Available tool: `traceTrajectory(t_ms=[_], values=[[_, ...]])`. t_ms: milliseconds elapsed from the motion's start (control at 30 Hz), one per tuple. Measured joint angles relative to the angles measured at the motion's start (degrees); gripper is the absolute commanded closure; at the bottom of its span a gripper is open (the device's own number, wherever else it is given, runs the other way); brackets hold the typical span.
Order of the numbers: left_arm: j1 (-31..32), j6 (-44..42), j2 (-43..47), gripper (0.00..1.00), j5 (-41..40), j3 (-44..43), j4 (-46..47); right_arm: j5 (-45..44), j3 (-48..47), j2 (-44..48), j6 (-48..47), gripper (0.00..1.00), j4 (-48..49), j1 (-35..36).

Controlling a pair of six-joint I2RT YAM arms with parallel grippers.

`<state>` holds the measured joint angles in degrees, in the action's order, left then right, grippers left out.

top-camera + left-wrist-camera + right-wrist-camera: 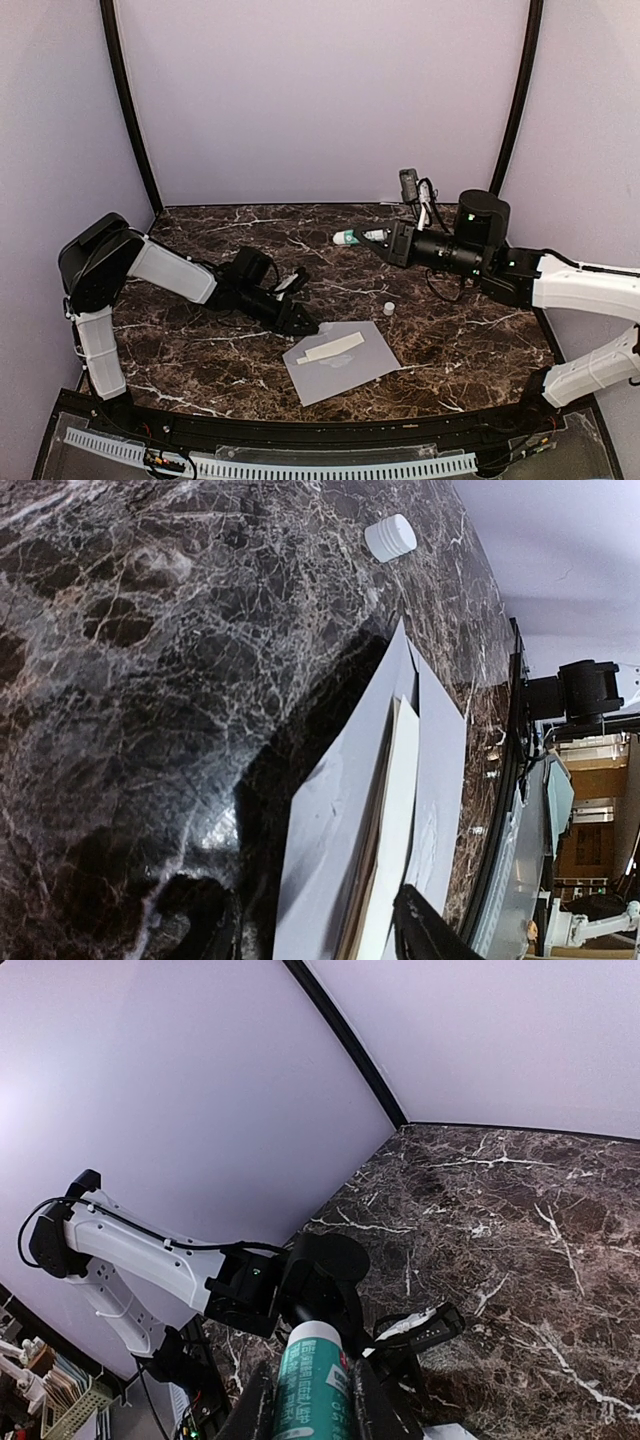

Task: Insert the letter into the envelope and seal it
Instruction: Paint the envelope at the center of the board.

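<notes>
Dark fingers [430,932] of the left gripper [302,324] sit closest, spread apart, one on each side of a raised paper edge at the left end of the envelope [350,370]. That pale envelope lies on the marble table [200,350] near the front edge, between the two arms. A cream letter [335,347] shows partly along its upper side, tucked between the layers. A small white cap [388,309] stands just beyond the far corner, apart from the paper. Over the far side of the table, the right gripper [372,237] pinches a teal tube [312,1380] — its pale tip points left.
</notes>
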<state>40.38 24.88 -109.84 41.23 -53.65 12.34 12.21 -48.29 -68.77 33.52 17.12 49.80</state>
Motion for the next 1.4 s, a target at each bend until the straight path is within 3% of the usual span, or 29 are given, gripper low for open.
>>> traceTrajectory(t_ms=[267,400,700,800,1000,1200,1400], values=[[0.0,0.0,-0.85,0.51,-1.2,-1.84,0.9,0.0,0.74,1.05,0.0,1.0,0.09,0.0],[-0.02,0.24,-3.06,0.59,-0.72,-3.93,1.22,0.02,0.74,1.07,0.0,1.0,0.04,0.0],[0.85,0.39,-6.12,0.65,1.88,-6.4,1.27,0.04,0.74,1.14,0.0,1.0,0.02,0.0],[1.33,0.66,-6.51,0.72,2.69,-6.47,1.27,0.09,0.74,1.22,0.0,1.0,0.02,0.0],[1.57,1.53,-6.93,0.99,3.54,-6.51,1.27,0.11,0.74,1.31,-0.02,1.0,-0.04,0.0],[1.31,1.46,-5.75,1.0,1.77,-5.9,1.2,-0.7,0.72,1.22,-1.6,1.0,-2.32,0.0],[-2.12,1.79,5.57,1.0,-8.46,-1.33,1.05,-3.23,-0.17,-2.78,-5.44,1.0,-8.46,0.39]])
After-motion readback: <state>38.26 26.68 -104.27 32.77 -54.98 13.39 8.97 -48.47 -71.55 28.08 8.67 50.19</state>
